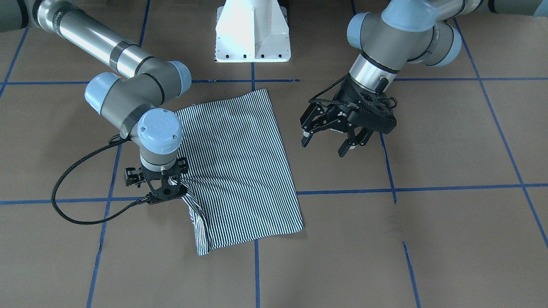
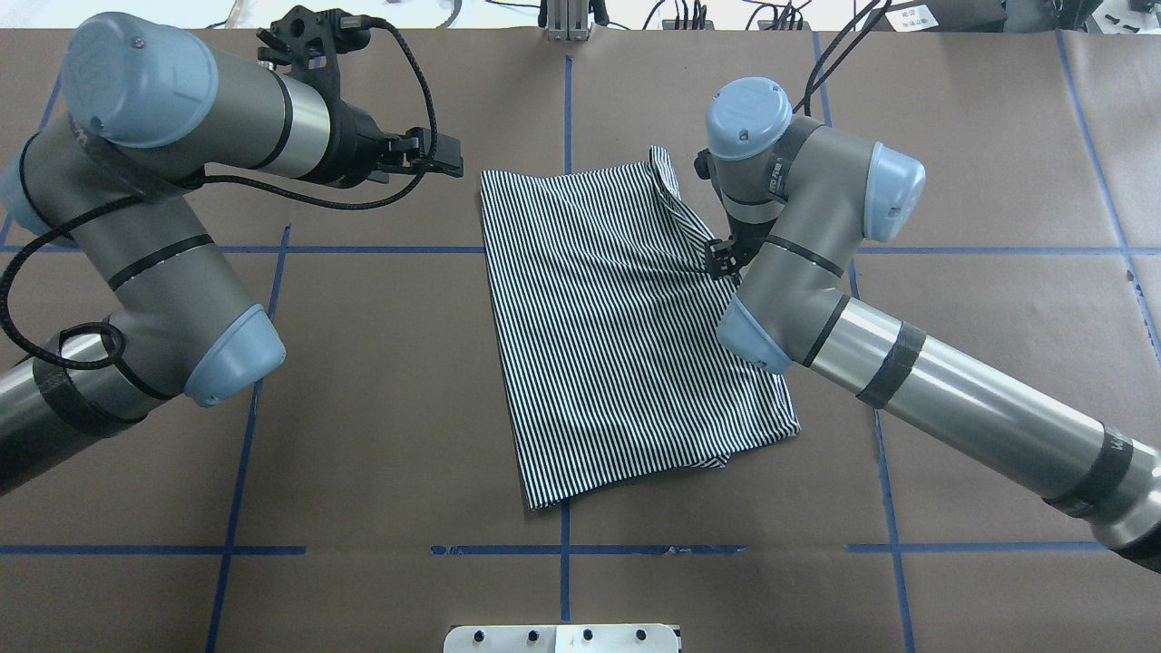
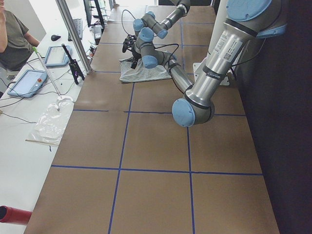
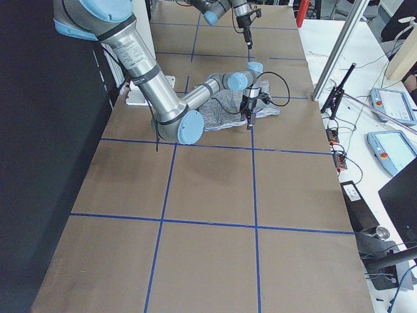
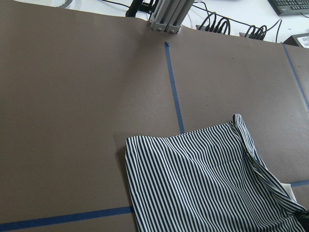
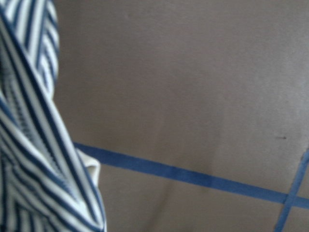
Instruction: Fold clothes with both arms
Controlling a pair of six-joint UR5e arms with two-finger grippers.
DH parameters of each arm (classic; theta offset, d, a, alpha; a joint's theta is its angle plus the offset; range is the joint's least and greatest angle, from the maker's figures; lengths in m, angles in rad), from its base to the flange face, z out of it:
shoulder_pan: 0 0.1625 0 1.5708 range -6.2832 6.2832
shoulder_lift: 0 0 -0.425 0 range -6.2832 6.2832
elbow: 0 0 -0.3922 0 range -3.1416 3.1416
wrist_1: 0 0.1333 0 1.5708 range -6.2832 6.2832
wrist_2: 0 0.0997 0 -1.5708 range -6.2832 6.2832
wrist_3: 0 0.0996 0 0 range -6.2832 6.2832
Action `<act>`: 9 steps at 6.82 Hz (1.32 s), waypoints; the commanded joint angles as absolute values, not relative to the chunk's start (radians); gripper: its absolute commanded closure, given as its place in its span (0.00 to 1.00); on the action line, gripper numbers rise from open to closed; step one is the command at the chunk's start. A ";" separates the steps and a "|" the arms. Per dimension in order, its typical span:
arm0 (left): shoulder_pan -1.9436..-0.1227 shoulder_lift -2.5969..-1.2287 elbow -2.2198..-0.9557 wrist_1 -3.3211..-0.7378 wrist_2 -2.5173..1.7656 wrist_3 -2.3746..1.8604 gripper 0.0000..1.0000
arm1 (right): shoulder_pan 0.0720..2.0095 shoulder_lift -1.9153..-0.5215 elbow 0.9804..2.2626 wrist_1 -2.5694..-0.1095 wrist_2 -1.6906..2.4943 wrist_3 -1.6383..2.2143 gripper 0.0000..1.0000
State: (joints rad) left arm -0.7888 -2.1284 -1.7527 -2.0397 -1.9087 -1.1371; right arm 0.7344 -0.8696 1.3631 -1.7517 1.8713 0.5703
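One striped polo shirt (image 1: 239,171) lay folded on the table (image 1: 428,239), in front of the white pedestal (image 1: 252,32). The right gripper (image 1: 173,186) was open at the shirt's edge; the left gripper (image 1: 332,143) hovered beside it, jaws apart.

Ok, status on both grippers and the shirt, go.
Left gripper open, hovering clear of the striped shirt. Right gripper down at the shirt's edge, fabric bunched there; jaws open. Shirt partly folded, flat. Nothing in the way.
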 commanded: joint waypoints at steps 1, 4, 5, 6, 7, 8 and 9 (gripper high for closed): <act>-0.788 -2.128 -1.752 -2.042 -1.908 -1.137 0.00 | 0.791 -0.916 1.365 -1.750 1.844 0.496 0.00; -0.790 -2.126 -1.752 -2.042 -1.910 -1.135 0.00 | 0.821 -0.757 1.329 -1.750 1.884 0.518 0.00; -0.790 -2.126 -1.752 -2.042 -1.910 -1.135 0.00 | 0.804 -0.668 1.246 -1.738 1.884 0.535 0.00; -0.792 -2.126 -1.753 -2.042 -1.910 -1.135 0.00 | 0.767 -0.629 1.205 -1.736 1.882 0.548 0.00; -0.792 -2.126 -1.753 -2.042 -1.910 -1.135 0.00 | 0.737 -0.633 1.189 -1.735 1.876 0.552 0.00; -0.792 -2.126 -1.753 -2.042 -1.911 -1.135 0.00 | 0.726 -0.637 1.154 -1.686 1.873 0.554 0.00; -0.792 -2.125 -1.752 -2.042 -1.911 -1.135 0.00 | 0.723 -0.638 1.119 -1.651 1.873 0.552 0.00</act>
State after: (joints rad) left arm -0.7915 -2.1256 -1.7529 -2.0417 -1.9108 -1.1351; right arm 0.7326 -0.6380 1.1592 -1.6925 1.8746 0.5518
